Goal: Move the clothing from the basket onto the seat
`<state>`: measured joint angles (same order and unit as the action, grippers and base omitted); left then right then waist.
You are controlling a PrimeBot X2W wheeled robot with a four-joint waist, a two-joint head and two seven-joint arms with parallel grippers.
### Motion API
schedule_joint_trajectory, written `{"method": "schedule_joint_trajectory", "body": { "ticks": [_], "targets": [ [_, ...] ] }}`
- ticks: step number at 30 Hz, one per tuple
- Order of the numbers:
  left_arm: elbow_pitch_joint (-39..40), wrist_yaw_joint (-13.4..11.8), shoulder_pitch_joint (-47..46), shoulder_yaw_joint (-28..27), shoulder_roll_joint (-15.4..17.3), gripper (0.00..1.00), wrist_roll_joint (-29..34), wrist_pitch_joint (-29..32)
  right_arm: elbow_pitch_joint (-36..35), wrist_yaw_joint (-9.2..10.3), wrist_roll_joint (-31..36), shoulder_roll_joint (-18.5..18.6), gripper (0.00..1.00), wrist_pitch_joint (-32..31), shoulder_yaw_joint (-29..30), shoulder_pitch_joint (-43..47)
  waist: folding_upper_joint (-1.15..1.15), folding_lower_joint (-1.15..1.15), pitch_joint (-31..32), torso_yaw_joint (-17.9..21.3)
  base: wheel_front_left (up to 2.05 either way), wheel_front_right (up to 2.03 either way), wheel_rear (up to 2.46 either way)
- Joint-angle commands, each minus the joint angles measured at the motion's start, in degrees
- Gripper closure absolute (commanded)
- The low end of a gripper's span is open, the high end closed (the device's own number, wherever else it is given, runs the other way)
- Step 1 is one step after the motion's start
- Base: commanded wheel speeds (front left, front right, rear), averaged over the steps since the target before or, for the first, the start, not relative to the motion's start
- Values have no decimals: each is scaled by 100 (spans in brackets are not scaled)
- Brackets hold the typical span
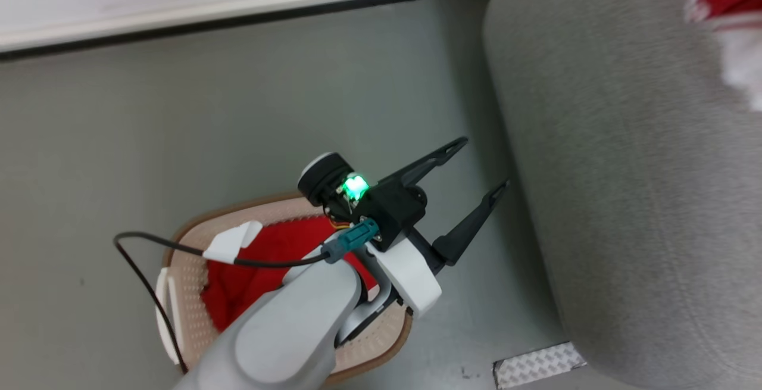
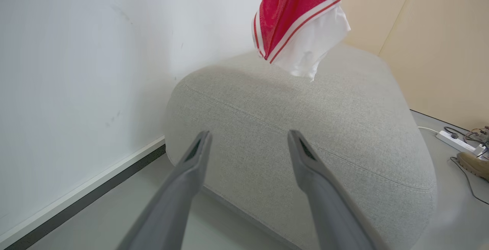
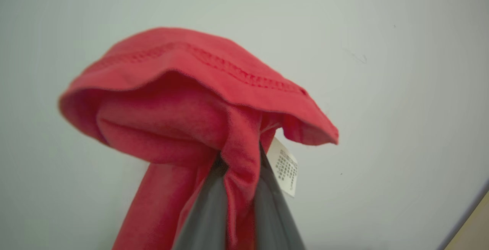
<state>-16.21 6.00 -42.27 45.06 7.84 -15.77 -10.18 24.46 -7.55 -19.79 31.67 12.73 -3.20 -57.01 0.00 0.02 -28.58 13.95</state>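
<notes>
The seat point(image 1: 625, 199) is seen taking up the right of the head view, a broad grey rounded bulk standing on the floor point(image 1: 238, 110). The basket point(image 1: 189, 283) is set on the floor to its left, near it but apart, and red fabric point(image 1: 262, 259) is seen lying inside it, partly hidden by the pale forearm point(image 1: 286, 330). The clothing point(image 2: 294, 17) is held up over the seat, its white-trimmed hem hanging just clear of the top, as far as can be judged from the left wrist view. It is gripped at a bunched fold by the right gripper point(image 3: 240, 166), whose fingers are clamped on the red cloth, with a small white label tag point(image 3: 286, 166) shown beside one finger. The left gripper point(image 1: 485, 162) is held between basket and seat, its fingers spread wide with nothing between them. The carrying step is judged to be in hand, the placing not yet done. Lowering the garment onto the seat and letting it go are called for next; after that the fabric in the basket would have to be fetched
</notes>
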Motion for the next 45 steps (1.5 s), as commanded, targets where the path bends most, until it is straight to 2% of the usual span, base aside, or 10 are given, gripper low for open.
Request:
{"method": "schedule_joint_trajectory", "body": {
  "ticks": [1,6,9,14,22,23,24,34,40,45],
  "targets": [
    [10,-6,-103,-5,-1,0,26,-8,108,13,46,134,100,1,66,-234,0,-2,-381,-346,0,0,0],
    [80,-26,-211,34,37,0,87,29,878,12,129,614,100,-84,316,-1065,0,-2,-672,-513,0,0,0],
    [129,-46,-228,51,85,0,102,51,1399,12,128,729,100,-69,415,-1270,0,-2,-783,-574,0,0,0],
    [226,-101,-215,62,134,0,95,126,2388,12,122,536,100,15,643,-1123,0,-2,-898,-634,0,0,0],
    [268,-165,-78,128,156,0,39,149,3909,13,523,127,100,2,924,-1038,0,-2,-913,-675,0,0,0],
    [266,-172,-67,129,154,0,27,142,4022,12,545,56,68,-15,905,-1043,0,-2,-891,-675,0,0,0],
    [260,-185,-47,125,161,0,6,134,4143,12,548,-1,0,-63,897,-1047,0,-2,-860,-667,0,0,0],
    [162,-295,188,30,239,0,-184,8,4329,13,885,-113,0,141,455,-749,0,-2,-283,-489,0,0,0],
    [54,-345,431,-9,264,0,-334,-110,4103,13,793,-122,0,206,141,-236,0,-2,202,-449,0,0,0],
    [-33,-460,737,-102,326,0,-515,-218,3591,13,609,-67,0,247,3,423,0,-2,679,-477,0,0,0]
  ]
}}
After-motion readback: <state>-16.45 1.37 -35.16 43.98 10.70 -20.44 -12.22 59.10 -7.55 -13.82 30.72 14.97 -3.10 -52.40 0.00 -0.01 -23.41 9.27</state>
